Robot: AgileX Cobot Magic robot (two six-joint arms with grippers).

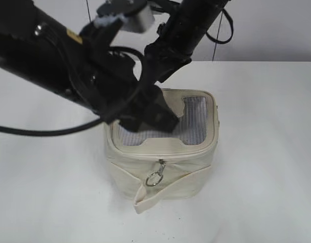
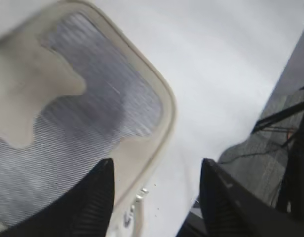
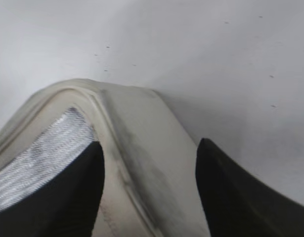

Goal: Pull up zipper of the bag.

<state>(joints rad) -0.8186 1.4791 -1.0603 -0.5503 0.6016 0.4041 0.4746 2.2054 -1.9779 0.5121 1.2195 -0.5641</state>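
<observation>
The cream bag stands mid-table with its grey mesh panel on top. The zipper track runs round the top rim. One silver pull with a round ring hangs at the front, above the loose strap. My left gripper is open low over the bag's top. In the left wrist view it straddles a rim corner, with small silver metal pieces between the fingers. My right gripper is open astride the bag's rim and side wall. In the exterior view its tips are hidden behind the left arm.
The bag stands on a white table. Both black arms cross above the bag's back left, with a cable trailing to the left. A dark frame structure shows beyond the table edge in the left wrist view.
</observation>
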